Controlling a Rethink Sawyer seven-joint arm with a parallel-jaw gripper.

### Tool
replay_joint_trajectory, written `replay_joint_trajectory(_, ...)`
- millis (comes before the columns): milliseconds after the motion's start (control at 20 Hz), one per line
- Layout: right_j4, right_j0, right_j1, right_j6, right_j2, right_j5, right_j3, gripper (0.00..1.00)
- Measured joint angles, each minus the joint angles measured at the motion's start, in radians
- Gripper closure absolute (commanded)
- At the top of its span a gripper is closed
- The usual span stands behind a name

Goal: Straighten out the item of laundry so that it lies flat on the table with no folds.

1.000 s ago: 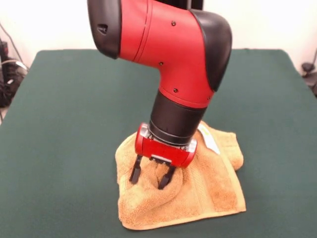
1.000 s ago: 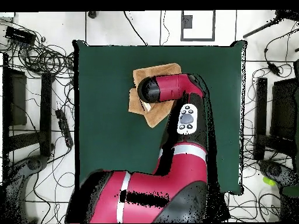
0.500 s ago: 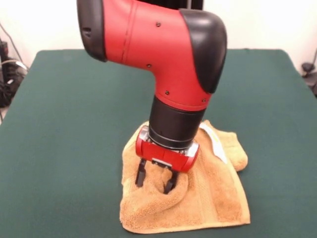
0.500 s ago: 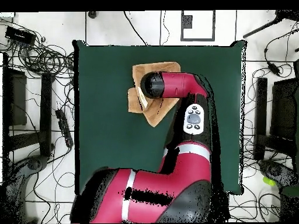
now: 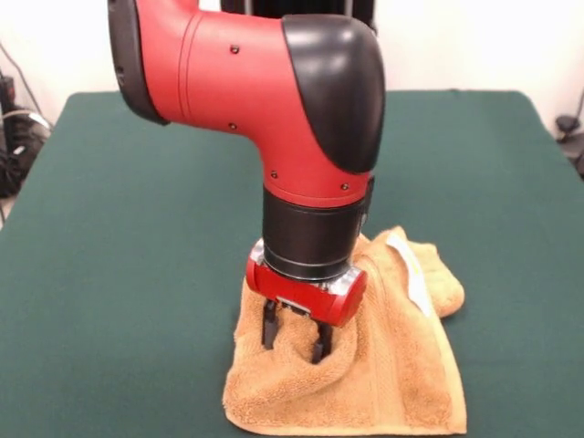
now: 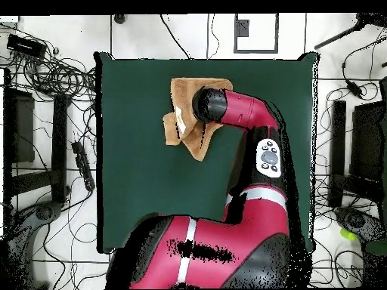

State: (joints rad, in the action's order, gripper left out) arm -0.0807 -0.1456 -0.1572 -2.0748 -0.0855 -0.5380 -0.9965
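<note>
Pincer (image 5: 297,338): pointed down, fingers closed on a raised ridge of the towel | Towel (image 5: 392,383): orange-tan, rumpled, bunched up around the pincer, white tag (image 5: 411,269) showing on its top, lying at the counter's near edge in the front view | Counter (image 5: 119,255): dark green top.

Pale wall (image 5: 474,41) behind, evenly lit. Light floor (image 6: 189,34) with dark seam lines all round. Tangled black cables (image 6: 57,72) at one side, more cables (image 6: 351,91) opposite. Dark racks (image 6: 30,143) and (image 6: 363,151) flanking. Small yellow-green item (image 6: 347,234) on floor.
</note>
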Motion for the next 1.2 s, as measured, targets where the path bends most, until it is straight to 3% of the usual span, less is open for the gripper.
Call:
replay_joint_trajectory(400,-0.062,-0.005,-0.002,0.0,0.033,0.001,-0.02,0.0)
replay_joint_trajectory(750,-0.066,-0.009,-0.025,0.0,0.057,0.005,-0.06,0.0)
replay_joint_trajectory(950,-0.039,-0.041,-0.062,0.0,0.087,0.006,-0.11,0.0)
replay_joint_trajectory(1200,0.059,-0.147,-0.098,0.003,0.179,0.036,-0.171,0.0)
